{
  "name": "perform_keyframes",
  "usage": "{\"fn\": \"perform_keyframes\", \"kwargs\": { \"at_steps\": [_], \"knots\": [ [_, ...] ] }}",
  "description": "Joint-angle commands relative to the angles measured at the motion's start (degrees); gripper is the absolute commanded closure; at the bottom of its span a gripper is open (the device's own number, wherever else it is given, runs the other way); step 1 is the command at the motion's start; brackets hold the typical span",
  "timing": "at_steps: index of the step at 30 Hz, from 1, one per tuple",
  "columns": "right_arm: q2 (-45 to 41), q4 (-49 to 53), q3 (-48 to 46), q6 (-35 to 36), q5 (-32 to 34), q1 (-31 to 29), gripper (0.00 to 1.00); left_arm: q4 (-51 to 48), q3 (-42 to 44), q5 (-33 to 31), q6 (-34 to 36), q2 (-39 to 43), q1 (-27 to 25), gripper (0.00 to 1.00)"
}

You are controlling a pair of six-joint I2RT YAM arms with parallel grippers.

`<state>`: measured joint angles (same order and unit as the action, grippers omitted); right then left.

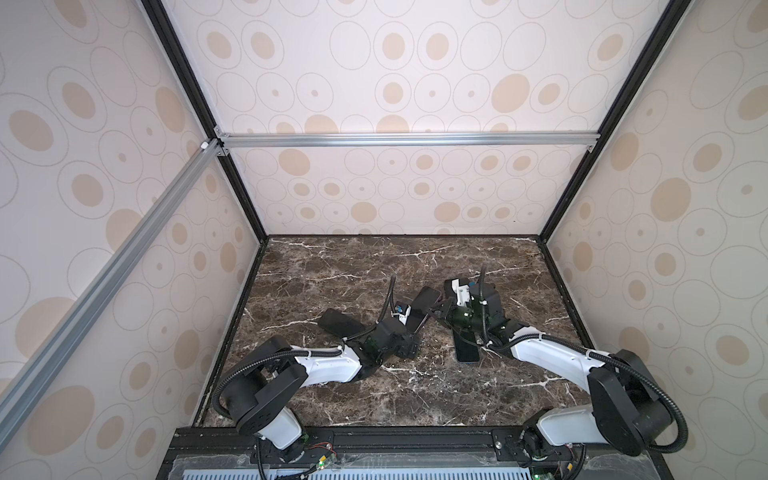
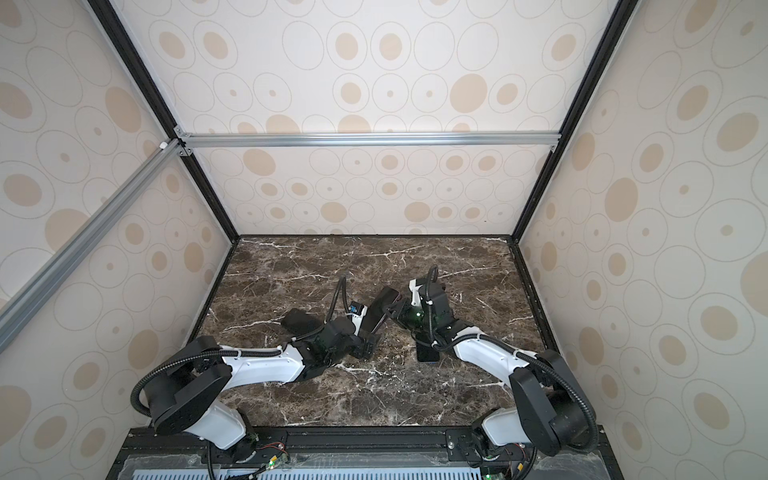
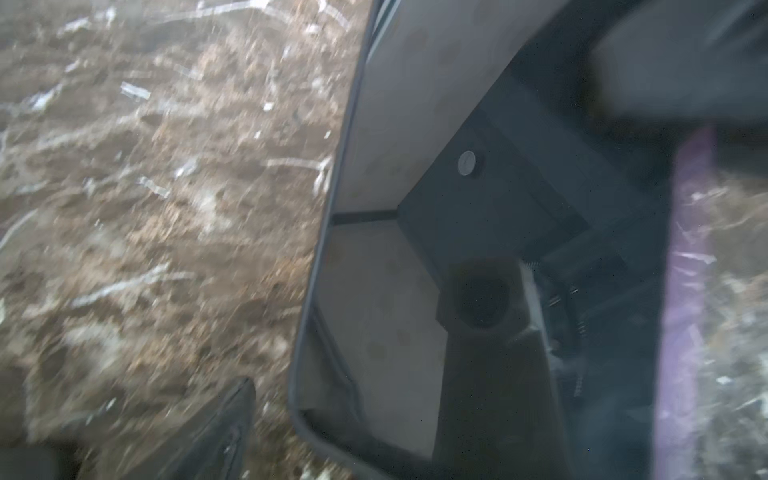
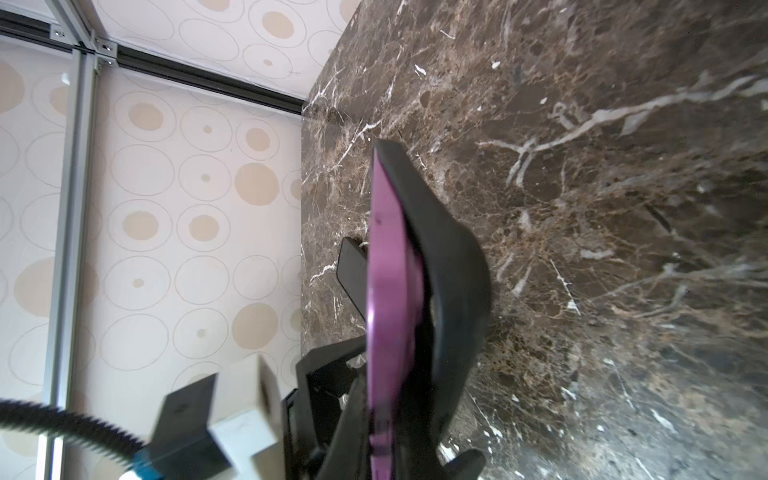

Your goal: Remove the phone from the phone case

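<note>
In both top views: veined brown marble table (image 1: 374, 266); four dark rounded slabs, a left slab (image 1: 336, 322) and two right slabs (image 1: 467, 351) lying flat, the phone (image 1: 424, 309) tilted mid-table between left gripper (image 1: 409, 334), gaping wide, and right gripper (image 1: 436, 309); left wrist: glossy screen, blurred, one finger (image 3: 232, 415) clear of it; right wrist: jaws pinched on the purple phone (image 4: 390, 257), soft black phone case (image 4: 453, 270) bowing away.

The table (image 1: 374, 270) is dark brown marble with white and tan veins; the walls (image 1: 415, 83) are cream, patterned with tan ovals inside thin grey rings; the rail (image 1: 395, 139) across the upper middle is silver; the corner posts (image 1: 185, 70) are black; the arms (image 1: 328, 365) are white and black; the phone (image 4: 388, 270) shows a glossy purple-pink edge; the phone case (image 4: 453, 270) is matt black.
</note>
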<state>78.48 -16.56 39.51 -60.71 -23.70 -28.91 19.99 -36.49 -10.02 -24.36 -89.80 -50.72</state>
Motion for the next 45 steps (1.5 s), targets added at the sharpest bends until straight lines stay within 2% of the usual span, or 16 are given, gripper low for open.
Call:
{"fn": "perform_keyframes", "kwargs": {
  "at_steps": [1,7,10,13,19,21,24,27,33,39,42,45],
  "knots": [
    [-2.6,-3.8,-0.1,-1.8,-0.6,-0.3,1.0,-2.5,1.0,-3.4,-1.0,0.7,0.2,0.06],
    [-5.0,0.6,0.2,2.9,0.4,1.1,1.0,4.7,5.8,0.0,-0.6,7.0,0.2,0.05],
    [-6.9,4.5,1.2,10.7,-0.9,2.7,1.0,8.7,9.1,2.5,-0.4,13.6,0.5,0.06],
    [-7.2,9.0,3.5,19.5,-7.3,4.9,1.0,12.7,11.9,6.7,-0.6,19.9,2.0,0.1],
    [-8.6,18.4,7.8,41.0,-17.5,5.8,1.0,18.7,13.2,20.6,-4.1,28.2,11.9,0.09],
    [-8.5,22.2,9.4,47.3,-20.6,5.7,1.0,16.3,10.3,25.0,-3.9,27.9,15.3,0.08],
    [-9.2,24.5,9.6,55.8,-21.6,4.7,1.0,12.5,5.8,29.3,-1.1,26.6,16.8,0.05],
    [-11.1,24.1,8.0,63.2,-18.9,3.6,1.0,10.4,2.7,32.0,0.5,26.0,17.5,0.05],
    [-11.5,32.5,11.3,82.9,-13.5,3.3,1.0,5.5,-1.4,36.6,5.0,26.3,20.9,0.06],
    [-12.0,29.6,9.3,102.3,-12.8,3.3,1.0,-3.3,-9.5,50.5,15.0,21.9,23.8,0.1],
    [-11.8,29.3,10.0,106.9,-12.9,3.3,1.0,-12.8,-15.2,54.5,22.5,19.3,23.8,0.1],
    [-10.7,30.5,11.6,109.4,-13.9,2.6,1.0,-19.6,-19.5,55.8,27.7,17.2,23.6,0.1]
  ]
}}
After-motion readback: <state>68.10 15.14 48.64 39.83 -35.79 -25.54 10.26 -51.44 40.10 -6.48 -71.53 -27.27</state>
